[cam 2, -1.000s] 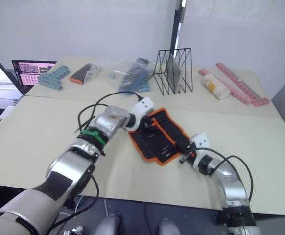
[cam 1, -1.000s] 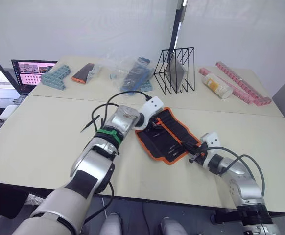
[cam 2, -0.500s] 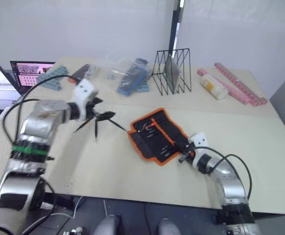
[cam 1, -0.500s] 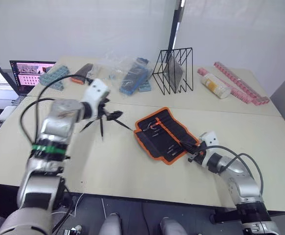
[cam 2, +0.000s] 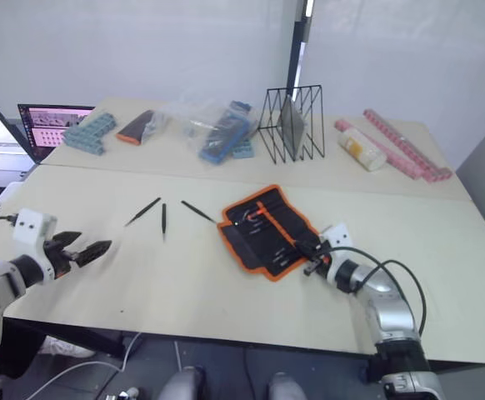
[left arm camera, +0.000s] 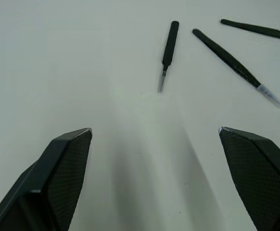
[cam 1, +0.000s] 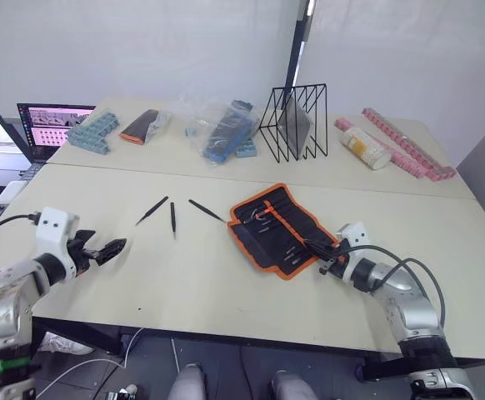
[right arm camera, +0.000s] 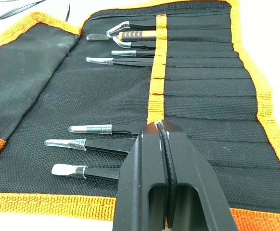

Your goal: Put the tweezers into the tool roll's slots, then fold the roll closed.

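The tool roll (cam 1: 278,228) lies open mid-table, black with orange edging. Several tweezers (right arm camera: 103,129) sit in its slots (right arm camera: 197,86), clear tip caps showing. Three loose black tweezers lie on the table left of the roll: one (cam 1: 152,211), a second (cam 1: 172,217) and a third (cam 1: 205,209). My left gripper (cam 1: 109,248) hovers open near the table's front left, well short of them; its wrist view shows the same tweezers (left arm camera: 168,48) ahead of the spread fingers. My right gripper (cam 1: 324,267) is shut, its tips (right arm camera: 161,127) resting on the roll's near right part.
Along the back stand a laptop (cam 1: 53,123), blue-grey blocks (cam 1: 92,132), a black-and-orange pouch (cam 1: 140,125), plastic bags of blue parts (cam 1: 224,127), a black wire rack (cam 1: 297,121), a bottle (cam 1: 368,146) and pink strips (cam 1: 409,143).
My left arm swung away from the roll, past the loose tweezers, back to the table's front left, gripper open. The right gripper stayed on the roll.
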{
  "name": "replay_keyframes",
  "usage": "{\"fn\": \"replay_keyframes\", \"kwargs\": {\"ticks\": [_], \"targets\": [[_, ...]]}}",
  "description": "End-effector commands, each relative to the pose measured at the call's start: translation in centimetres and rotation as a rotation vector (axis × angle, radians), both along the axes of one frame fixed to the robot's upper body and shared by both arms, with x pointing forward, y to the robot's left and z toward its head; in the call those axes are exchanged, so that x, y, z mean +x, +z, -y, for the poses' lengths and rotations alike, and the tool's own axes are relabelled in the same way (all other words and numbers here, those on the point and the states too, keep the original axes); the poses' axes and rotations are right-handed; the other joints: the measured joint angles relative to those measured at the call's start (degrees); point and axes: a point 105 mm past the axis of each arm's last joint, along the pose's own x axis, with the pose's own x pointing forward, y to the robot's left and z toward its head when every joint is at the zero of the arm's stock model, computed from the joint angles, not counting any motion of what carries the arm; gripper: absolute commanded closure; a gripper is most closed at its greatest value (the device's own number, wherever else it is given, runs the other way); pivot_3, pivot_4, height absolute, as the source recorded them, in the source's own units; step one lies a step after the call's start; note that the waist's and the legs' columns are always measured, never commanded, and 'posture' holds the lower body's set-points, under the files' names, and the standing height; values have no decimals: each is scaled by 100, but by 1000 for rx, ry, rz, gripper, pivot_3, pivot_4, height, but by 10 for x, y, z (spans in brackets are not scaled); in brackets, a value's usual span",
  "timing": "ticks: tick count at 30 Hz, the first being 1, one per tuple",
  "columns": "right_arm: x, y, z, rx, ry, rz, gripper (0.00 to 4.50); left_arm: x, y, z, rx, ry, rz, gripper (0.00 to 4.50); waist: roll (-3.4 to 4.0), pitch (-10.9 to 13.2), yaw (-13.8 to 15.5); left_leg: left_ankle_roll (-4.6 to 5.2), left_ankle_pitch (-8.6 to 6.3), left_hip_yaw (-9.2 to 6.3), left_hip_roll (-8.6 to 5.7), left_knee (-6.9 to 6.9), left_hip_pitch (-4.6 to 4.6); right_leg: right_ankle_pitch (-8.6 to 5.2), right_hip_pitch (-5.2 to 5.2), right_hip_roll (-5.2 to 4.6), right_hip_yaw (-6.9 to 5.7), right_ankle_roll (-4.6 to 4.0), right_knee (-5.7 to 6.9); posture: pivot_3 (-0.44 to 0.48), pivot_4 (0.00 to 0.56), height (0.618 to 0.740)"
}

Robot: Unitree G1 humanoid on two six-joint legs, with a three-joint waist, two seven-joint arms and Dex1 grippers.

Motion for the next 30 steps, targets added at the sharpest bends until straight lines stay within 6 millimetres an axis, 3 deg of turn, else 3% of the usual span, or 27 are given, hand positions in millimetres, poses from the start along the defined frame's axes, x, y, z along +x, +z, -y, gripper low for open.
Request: {"fn": "replay_keyframes", "kwargs": {"ticks": [1,7,18,24,30], "targets": [[-5,-23,5,-29,-7,-84,4500,-18,7,-10,-3,51,88,24,-1,0,-16,0,0,3,0,-4,3,0,0,-1,2,0,0,0,150,734],[-3,-23,5,-34,2,-83,4500,-37,-6,-15,-24,73,81,24,-10,-6,-9,0,0,3,1,-8,6,-1,0,-1,2,-2,-4,0,150,734],[-1,-24,4,-37,9,-85,4500,-42,-11,-8,-70,67,75,24,-19,-12,-17,-1,0,7,6,-12,9,-3,0,1,2,-5,-10,0,150,734],[1,-24,4,-37,4,-85,4500,-20,1,-1,-69,23,99,24,-20,-12,-11,-1,0,9,8,-12,10,-3,0,2,2,-6,-13,0,150,734],[2,-23,5,-40,-6,-77,4500,15,3,9,-38,-55,72,24,-21,-14,-9,-1,1,11,7,-11,10,-3,0,2,2,-6,-14,0,150,734]]}}
